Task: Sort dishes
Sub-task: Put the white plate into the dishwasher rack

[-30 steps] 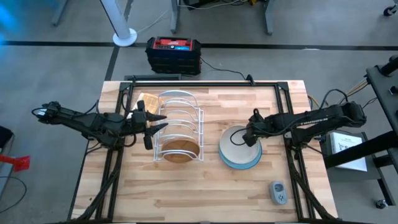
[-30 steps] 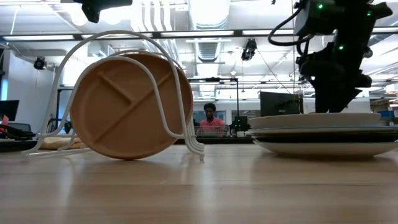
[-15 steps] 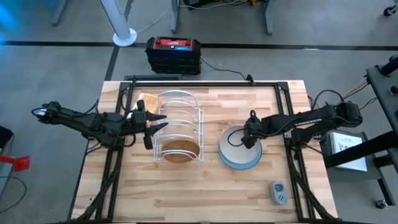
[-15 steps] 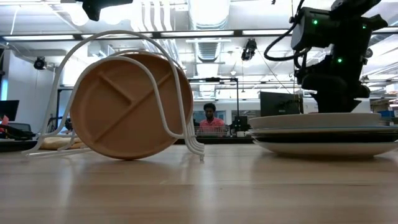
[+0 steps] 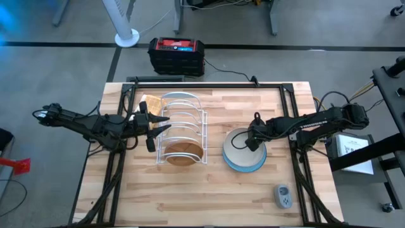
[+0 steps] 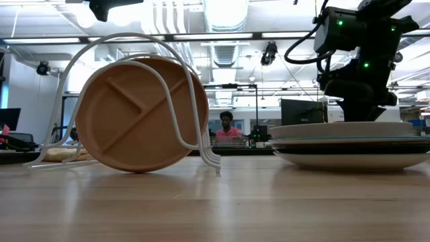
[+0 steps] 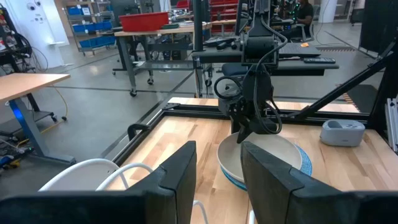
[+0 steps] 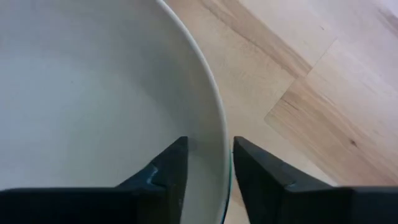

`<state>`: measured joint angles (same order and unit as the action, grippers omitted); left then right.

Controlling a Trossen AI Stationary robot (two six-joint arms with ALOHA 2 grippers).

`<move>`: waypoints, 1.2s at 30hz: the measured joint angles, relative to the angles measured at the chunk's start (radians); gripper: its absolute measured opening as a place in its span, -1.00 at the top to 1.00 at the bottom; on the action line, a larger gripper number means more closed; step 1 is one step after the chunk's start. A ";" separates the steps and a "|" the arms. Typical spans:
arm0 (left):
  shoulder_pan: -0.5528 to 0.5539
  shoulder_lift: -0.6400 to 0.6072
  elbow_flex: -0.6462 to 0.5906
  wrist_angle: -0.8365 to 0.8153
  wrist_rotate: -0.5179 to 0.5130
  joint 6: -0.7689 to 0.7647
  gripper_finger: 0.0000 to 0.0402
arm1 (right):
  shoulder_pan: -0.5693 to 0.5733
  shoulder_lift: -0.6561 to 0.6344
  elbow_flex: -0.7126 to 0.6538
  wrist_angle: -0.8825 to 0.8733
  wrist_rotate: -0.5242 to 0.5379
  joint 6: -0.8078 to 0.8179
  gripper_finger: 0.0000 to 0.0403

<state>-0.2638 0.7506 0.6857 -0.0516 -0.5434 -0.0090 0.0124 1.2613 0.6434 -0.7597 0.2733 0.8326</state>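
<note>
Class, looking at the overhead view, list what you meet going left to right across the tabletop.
left gripper → white wire rack holding the brown wooden plate → right gripper at the rim of the off-white plate, topmost of the plate stack → small grey device.

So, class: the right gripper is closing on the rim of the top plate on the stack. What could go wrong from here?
1. The right gripper is closing on only the thin rim of the off-white plate; lifted, the plate may tilt and slip.
2. The light blue plate underneath could drag along or shift.
3. The wire rack already holds the wooden divided plate, with the left gripper beside it, so insertion could clip either.
</note>
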 joint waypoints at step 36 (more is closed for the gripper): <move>0.002 0.000 0.000 0.033 -0.184 0.114 0.42 | 0.060 -0.337 0.099 0.196 0.361 -0.274 1.00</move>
<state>-0.2619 0.7506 0.6857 -0.0187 -0.7273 0.1054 0.0727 0.9245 0.7422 -0.5639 0.6342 0.5590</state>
